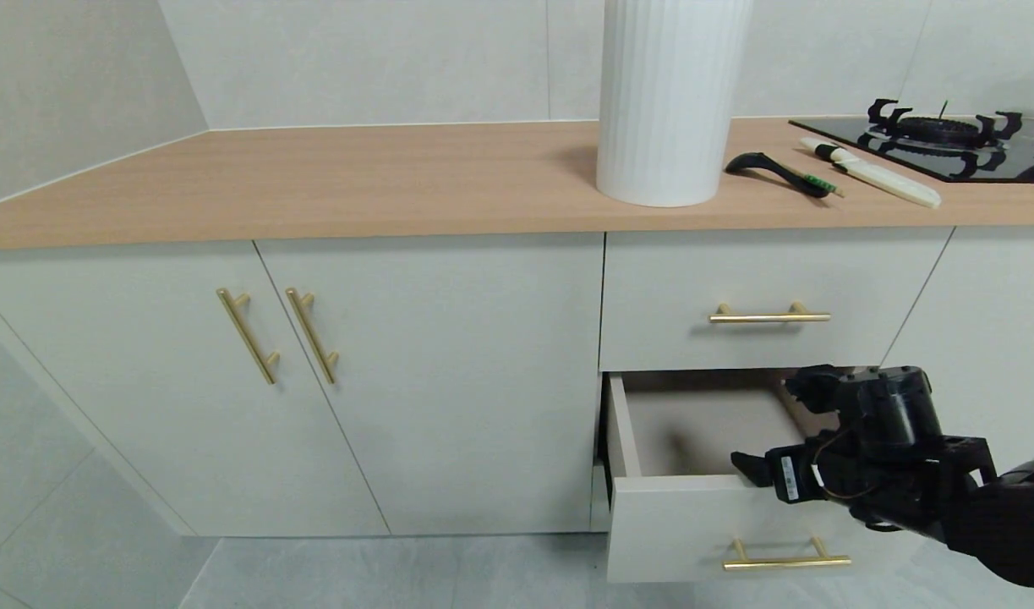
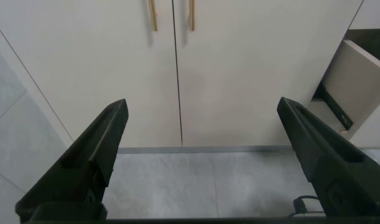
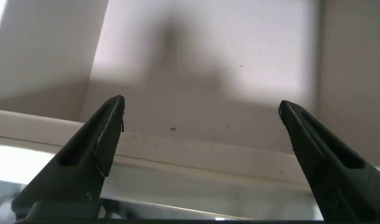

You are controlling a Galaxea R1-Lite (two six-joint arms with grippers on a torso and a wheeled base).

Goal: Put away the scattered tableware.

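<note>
A black-headed utensil with a green handle (image 1: 780, 174) and a white knife (image 1: 877, 174) lie on the wooden countertop (image 1: 356, 182), right of a tall white ribbed container (image 1: 667, 101). Below them the lower drawer (image 1: 677, 512) stands pulled out, and the part of its inside that I see is bare. My right gripper (image 1: 774, 427) hovers over the drawer's front right part, open and holding nothing; in the right wrist view this gripper (image 3: 201, 106) points into the drawer floor (image 3: 202, 68). My left gripper (image 2: 202, 106) is open and empty, low in front of the cabinet doors (image 2: 239, 62).
A black gas hob (image 1: 948, 139) sits at the counter's far right. The upper drawer (image 1: 770, 296) is closed. Two cabinet doors with gold handles (image 1: 280, 334) are closed to the left. The open drawer's side (image 2: 357, 81) shows near the left gripper. Grey floor tiles lie below.
</note>
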